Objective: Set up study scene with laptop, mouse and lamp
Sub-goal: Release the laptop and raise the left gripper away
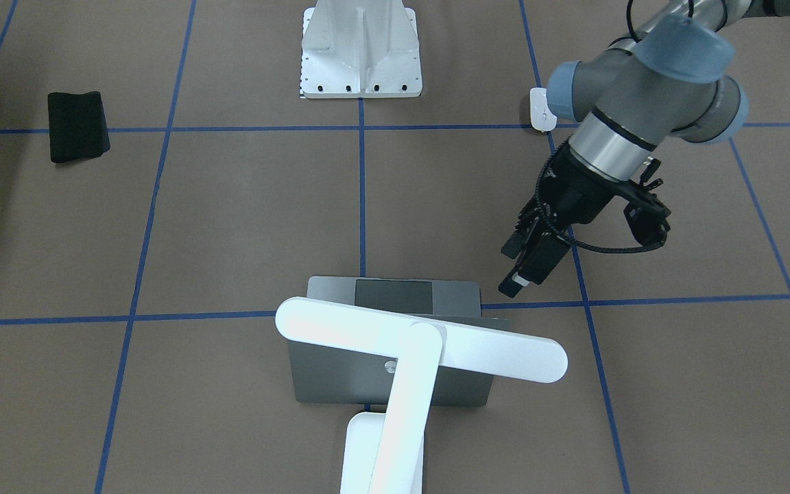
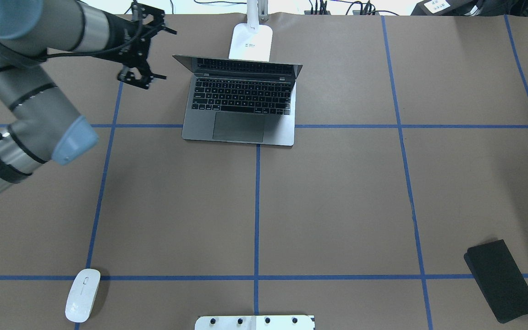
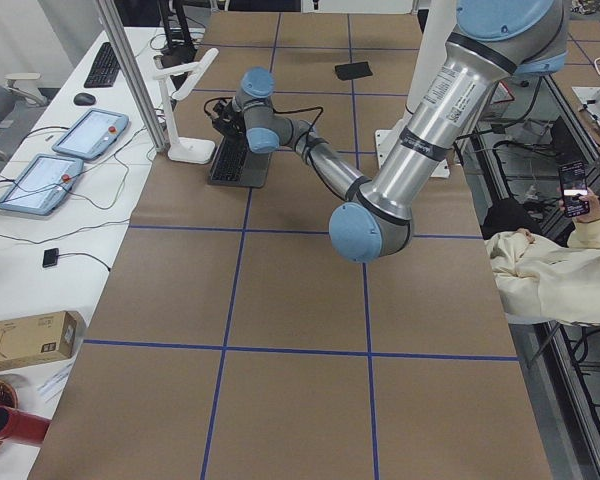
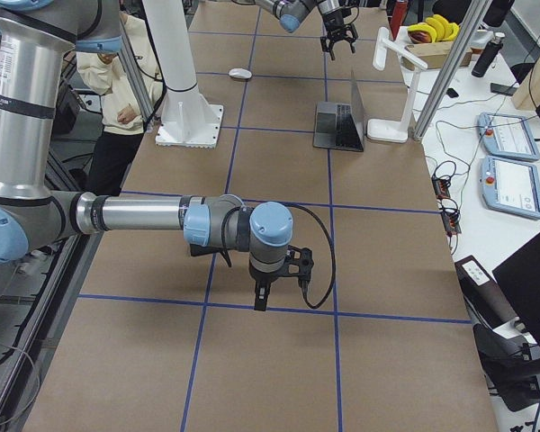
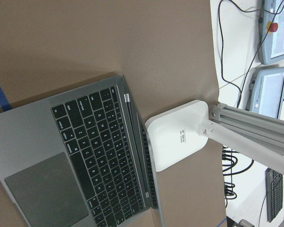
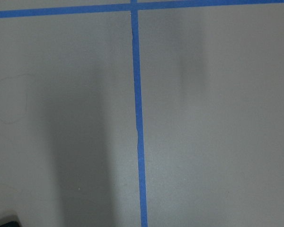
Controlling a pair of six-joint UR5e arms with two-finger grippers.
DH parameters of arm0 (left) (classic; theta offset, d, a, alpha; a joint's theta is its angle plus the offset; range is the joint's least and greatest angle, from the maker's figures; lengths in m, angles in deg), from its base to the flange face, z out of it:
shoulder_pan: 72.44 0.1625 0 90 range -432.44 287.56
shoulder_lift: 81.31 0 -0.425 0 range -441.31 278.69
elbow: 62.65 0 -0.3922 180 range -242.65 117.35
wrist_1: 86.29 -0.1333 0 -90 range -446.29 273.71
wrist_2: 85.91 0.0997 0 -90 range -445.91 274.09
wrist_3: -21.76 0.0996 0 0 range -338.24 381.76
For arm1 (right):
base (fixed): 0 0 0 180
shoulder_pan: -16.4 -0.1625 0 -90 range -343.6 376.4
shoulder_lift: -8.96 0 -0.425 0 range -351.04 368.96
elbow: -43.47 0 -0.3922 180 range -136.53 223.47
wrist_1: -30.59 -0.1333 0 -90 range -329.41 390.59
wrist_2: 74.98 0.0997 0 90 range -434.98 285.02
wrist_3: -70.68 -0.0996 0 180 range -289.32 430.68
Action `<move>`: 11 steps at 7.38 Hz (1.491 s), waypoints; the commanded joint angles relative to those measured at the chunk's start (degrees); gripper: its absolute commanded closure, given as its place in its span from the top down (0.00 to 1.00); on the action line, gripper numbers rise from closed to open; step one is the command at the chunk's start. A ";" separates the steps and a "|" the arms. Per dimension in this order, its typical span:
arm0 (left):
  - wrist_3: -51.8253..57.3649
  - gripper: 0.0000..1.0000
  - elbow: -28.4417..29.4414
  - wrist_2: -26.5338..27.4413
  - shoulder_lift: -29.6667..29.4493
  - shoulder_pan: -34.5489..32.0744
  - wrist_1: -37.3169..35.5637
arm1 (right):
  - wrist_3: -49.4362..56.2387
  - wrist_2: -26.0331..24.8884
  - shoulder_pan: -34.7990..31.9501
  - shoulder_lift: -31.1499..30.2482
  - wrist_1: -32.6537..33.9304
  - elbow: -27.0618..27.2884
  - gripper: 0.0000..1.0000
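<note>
The grey laptop (image 2: 241, 105) stands open at the table's far middle, keys facing the robot. Right behind its screen is the white lamp (image 2: 251, 42); from the front its bar head (image 1: 422, 339) crosses the laptop lid (image 1: 323, 374). The white mouse (image 2: 82, 294) lies near the front left, partly behind the left arm in the front view (image 1: 542, 110). My left gripper (image 2: 161, 54) hovers open just left of the laptop screen, holding nothing. My right gripper (image 4: 261, 297) shows only in the exterior right view, low over bare table; it is open.
A black pad (image 2: 502, 280) lies at the near right. The white ribbed pedestal (image 2: 255, 322) stands at the near middle edge. A seated person (image 3: 550, 275) is beside the table. Monitors and cables sit beyond the far edge.
</note>
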 commanded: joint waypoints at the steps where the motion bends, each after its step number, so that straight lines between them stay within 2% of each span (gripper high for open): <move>1: 27.18 0.99 -6.61 -7.61 7.38 -5.66 -12.39 | -0.31 -0.33 0.00 1.57 -1.64 -0.60 1.00; 2: 38.45 0.99 -8.03 -10.07 9.34 -8.47 -17.41 | -0.83 0.54 0.00 1.58 -2.44 -1.04 1.00; 3: 48.14 0.99 -8.91 -11.92 12.23 -10.67 -19.46 | -0.32 4.55 0.00 1.15 -2.36 -1.74 1.00; 5: 65.30 0.99 -8.84 -16.66 15.67 -15.16 -19.83 | -0.31 16.04 1.92 -1.31 -2.27 -5.93 1.00; 6: 68.85 0.99 -8.83 -18.08 15.68 -15.53 -20.27 | -0.05 23.50 6.37 -2.45 -2.18 -8.57 1.00; 8: 71.70 0.99 -9.62 -20.54 15.68 -16.05 -20.53 | -0.49 28.99 17.35 -2.11 -2.45 -8.69 1.00; 11: 76.52 0.99 -10.59 -21.43 18.40 -16.32 -20.36 | -0.57 29.03 26.95 -1.67 -2.80 -8.77 1.00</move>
